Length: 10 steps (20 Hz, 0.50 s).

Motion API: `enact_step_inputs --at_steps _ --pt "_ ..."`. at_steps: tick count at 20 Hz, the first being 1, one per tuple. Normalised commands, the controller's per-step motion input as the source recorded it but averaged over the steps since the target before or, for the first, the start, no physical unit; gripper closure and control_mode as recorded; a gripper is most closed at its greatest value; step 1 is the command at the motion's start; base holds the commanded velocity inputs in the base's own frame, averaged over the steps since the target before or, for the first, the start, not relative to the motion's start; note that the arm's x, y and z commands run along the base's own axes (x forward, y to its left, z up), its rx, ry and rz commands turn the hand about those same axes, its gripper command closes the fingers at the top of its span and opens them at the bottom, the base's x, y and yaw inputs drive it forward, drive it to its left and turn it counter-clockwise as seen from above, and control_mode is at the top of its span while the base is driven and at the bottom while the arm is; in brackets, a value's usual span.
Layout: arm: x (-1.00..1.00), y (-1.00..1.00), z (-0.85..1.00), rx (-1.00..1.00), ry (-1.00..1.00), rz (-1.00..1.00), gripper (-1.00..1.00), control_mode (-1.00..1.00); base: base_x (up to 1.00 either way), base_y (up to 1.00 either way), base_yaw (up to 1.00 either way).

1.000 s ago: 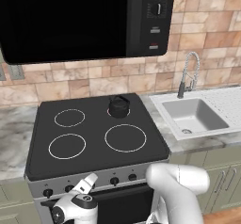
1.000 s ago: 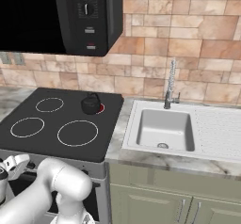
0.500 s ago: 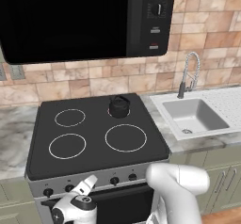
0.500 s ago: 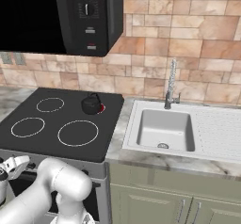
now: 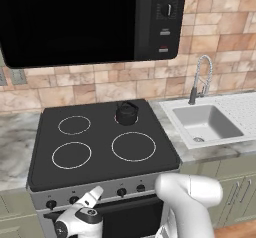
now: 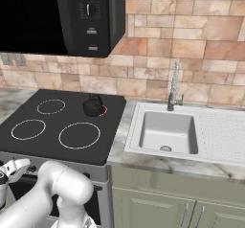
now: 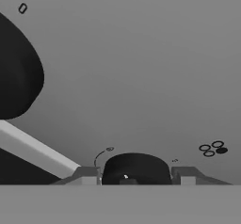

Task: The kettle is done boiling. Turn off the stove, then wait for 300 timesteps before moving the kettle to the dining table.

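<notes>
At frame centre I see the black glass stove with four white ring burners, and the small squat black kettle sits on its rear right ring. A big black microwave fills the upper left. A grey sink with a steel tap lies centre right. My white arm reaches low along the stove's knob row at lower left.
</notes>
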Motion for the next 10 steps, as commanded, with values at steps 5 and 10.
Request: enact_step_inputs --at_steps 5,10 --pt "0.00 -0.09 0.00 0.04 0.00 0.00 1.00 -1.00 0.00 0.00 0.00" --pt "0.00 -0.28 -0.01 0.15 0.00 -0.04 1.00 -1.00 0.00 0.00 0.00"
